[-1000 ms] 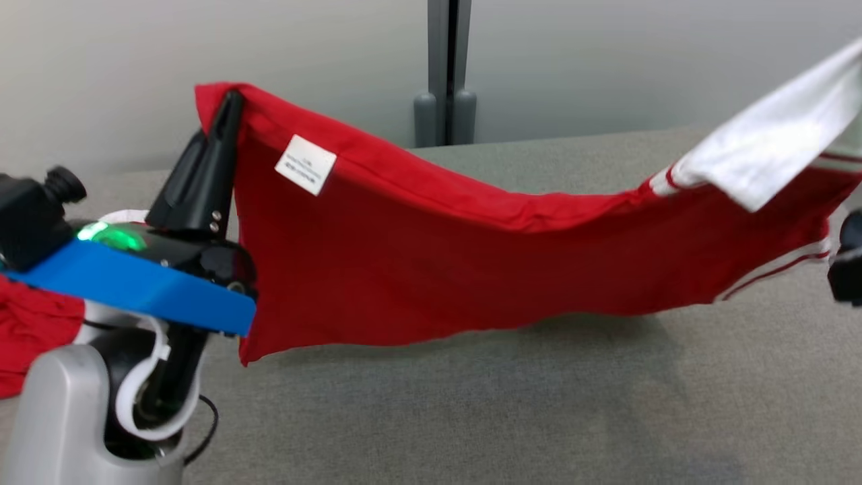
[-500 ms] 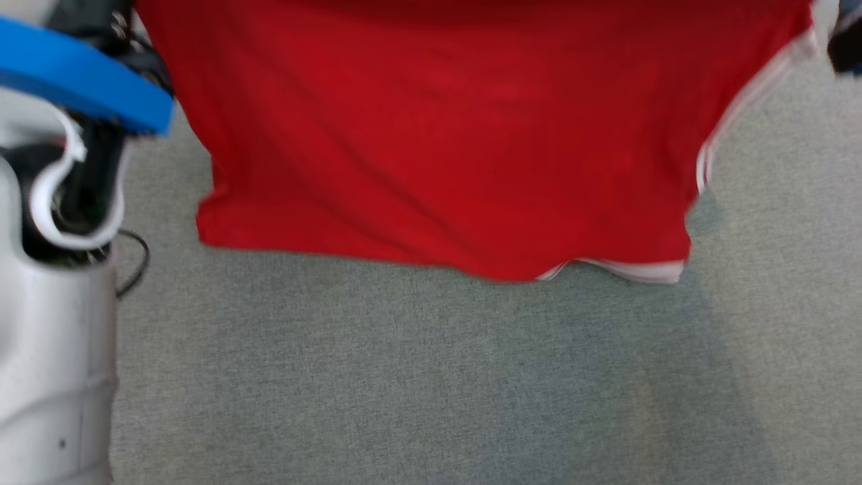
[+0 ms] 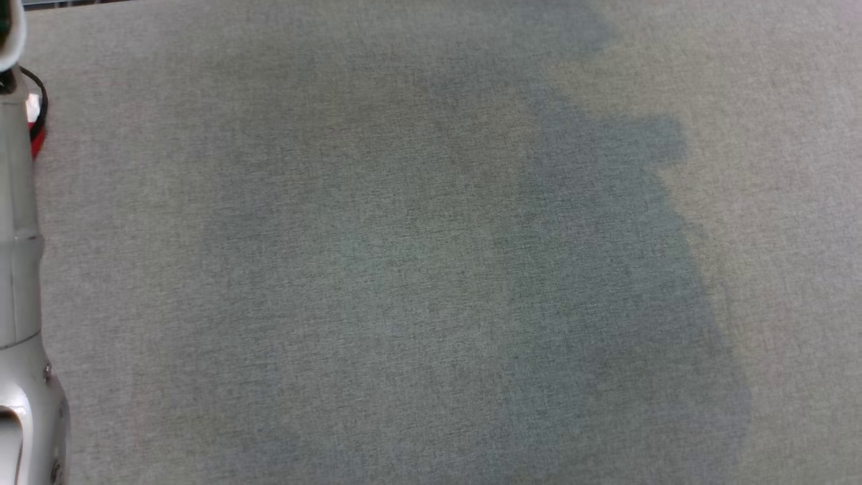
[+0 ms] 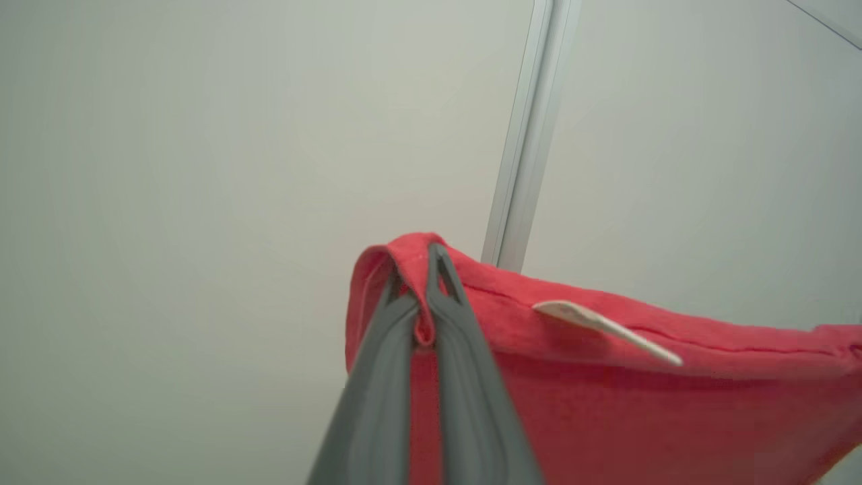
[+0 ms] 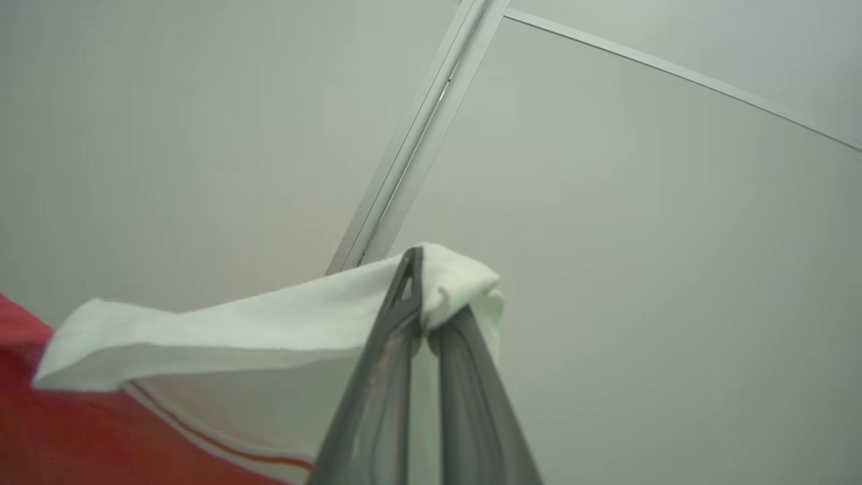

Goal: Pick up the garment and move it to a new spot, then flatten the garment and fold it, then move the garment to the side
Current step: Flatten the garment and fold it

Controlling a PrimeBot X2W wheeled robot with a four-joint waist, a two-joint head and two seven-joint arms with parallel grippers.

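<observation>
While both arms point their fingers up toward the pale wall (image 4: 202,135), each claw is clenched on the garment (image 4: 606,397), which hangs between them in front of that wall. The left claw (image 4: 419,269) pinches a red hemmed corner between its two dark fingers, and a little fold of cloth sticks out above the tips. To the right of this claw, in the left wrist view, the red hem goes on almost level, and a small white label (image 4: 606,323) stands out from it, near the fingers but not touching them. The right claw (image 5: 425,289) grasps a white part of the garment, which wraps over its tips; from this claw the white band goes to the left and meets the red cloth, with thin red and white stripes below it. Behind each claw a grey metal post (image 4: 525,135) rises on the wall. In the head view a grey fabric surface (image 3: 269,202) carries a wide shadow (image 3: 606,269), and a pale forearm (image 3: 17,269) stands at the left edge
</observation>
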